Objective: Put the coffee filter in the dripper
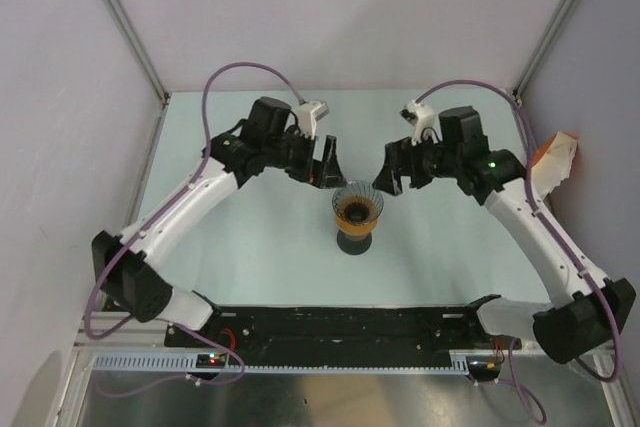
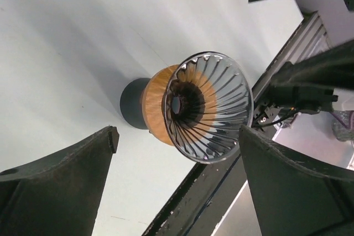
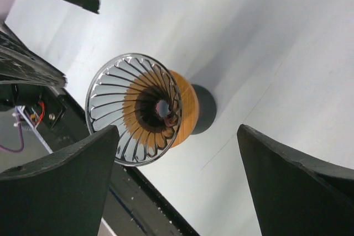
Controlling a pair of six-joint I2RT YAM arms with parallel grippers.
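Note:
The dripper (image 1: 358, 199), a clear ribbed cone, sits on an orange ring (image 2: 155, 100) atop a dark cup (image 1: 355, 243) at the table's middle. It also shows in the left wrist view (image 2: 221, 109) and the right wrist view (image 3: 113, 100). No paper shows inside it. The coffee filter is not in view as a loose white sheet. My left gripper (image 1: 325, 169) is open and empty, just left of and behind the dripper (image 2: 178, 136). My right gripper (image 1: 392, 177) is open and empty, just right of and behind it (image 3: 177, 131).
An orange and white object (image 1: 555, 155) leans at the right wall behind my right arm. A black base rail (image 1: 350, 325) runs along the table's near edge. Grey walls close in the table at the back and both sides.

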